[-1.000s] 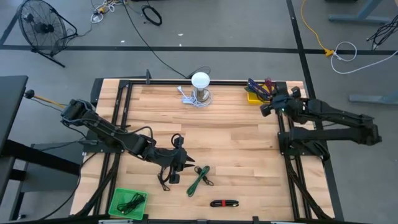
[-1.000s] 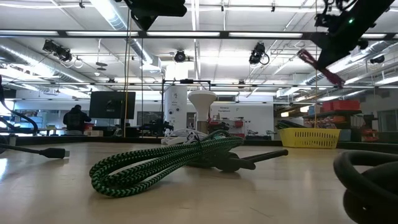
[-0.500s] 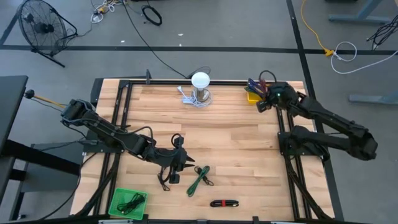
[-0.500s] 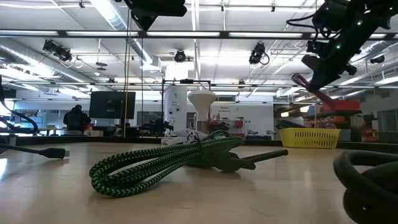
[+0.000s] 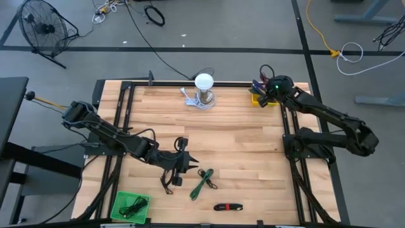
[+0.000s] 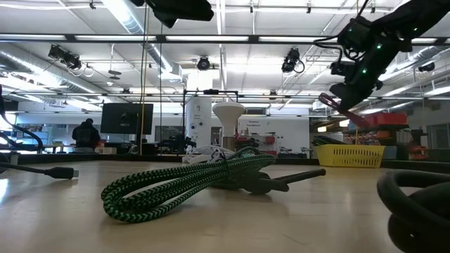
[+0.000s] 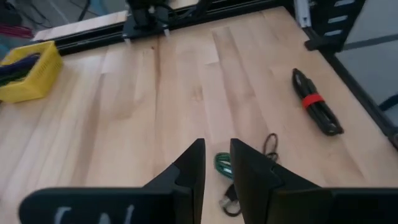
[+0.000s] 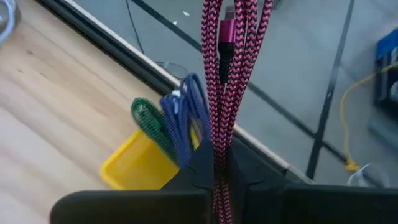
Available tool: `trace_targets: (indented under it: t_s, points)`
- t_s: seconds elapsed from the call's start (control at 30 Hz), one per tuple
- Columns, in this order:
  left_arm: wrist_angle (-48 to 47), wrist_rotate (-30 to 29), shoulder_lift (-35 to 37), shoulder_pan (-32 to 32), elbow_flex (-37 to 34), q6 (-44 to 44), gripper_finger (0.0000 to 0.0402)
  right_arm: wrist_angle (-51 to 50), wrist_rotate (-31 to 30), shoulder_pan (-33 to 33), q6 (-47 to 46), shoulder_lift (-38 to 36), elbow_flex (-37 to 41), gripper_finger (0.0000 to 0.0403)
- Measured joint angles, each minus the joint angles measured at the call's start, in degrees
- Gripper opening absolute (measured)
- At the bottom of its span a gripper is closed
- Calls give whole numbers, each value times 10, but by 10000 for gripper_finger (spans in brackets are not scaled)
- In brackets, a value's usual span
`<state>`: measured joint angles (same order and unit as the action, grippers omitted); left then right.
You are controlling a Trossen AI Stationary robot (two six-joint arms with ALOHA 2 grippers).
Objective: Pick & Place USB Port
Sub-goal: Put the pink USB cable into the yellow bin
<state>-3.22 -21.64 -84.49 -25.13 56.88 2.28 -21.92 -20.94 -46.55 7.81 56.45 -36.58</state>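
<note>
My right gripper [image 5: 269,88] [image 8: 217,152] is up in the air over the yellow bin [image 5: 258,99] [image 8: 134,165] at the table's far right corner, shut on a pink braided USB cable [image 8: 231,74] [image 6: 344,111]. A green and a blue cable [image 8: 180,118] stick out of the bin. My left gripper [image 5: 183,161] [image 7: 217,158] hovers near the front middle of the table, open by a narrow gap and empty. Just past its fingers, a green cable bundle [image 5: 204,182] [image 7: 222,165] and a loose black cable [image 5: 169,180] lie flat on the wood. My right gripper pinches the folded pink cable between its two fingers, with several strands [image 8: 219,134] side by side. The strands run along the fingers and out past the tips, and the plug [image 8: 227,31] lies among them. The bundle is lifted clear, jutting slantwise below the gripper [image 6: 344,95].
A white round-headed stand with a cable [image 5: 204,87] is at the far middle. A black bundle with a red tie [image 5: 228,207] [image 7: 317,109] lies near the front edge. A green bin [image 5: 131,206] holding a black cable sits at the front left. Black rails [image 5: 288,136] run along the sides.
The right gripper has carried the pink cable toward the table's far edge and slightly left, ending over the yellow bin, and it has turned and sunk a little. The left arm has kept still.
</note>
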Motion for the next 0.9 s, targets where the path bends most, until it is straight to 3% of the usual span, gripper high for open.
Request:
trace_targets:
  t_s: [0.3, 0.8, 0.9]
  points:
    - [0, -4, 0, 3, 0, 0, 80, 34, -31, -26, 93, 68, 0, 10]
    - [-1, -4, 0, 15, 0, -1, 80, 84, 9, -67, 121, 159, 0, 10]
    - [-1, -4, 0, 16, 0, -1, 80, 84, -13, -67, 130, 171, 0, 10]
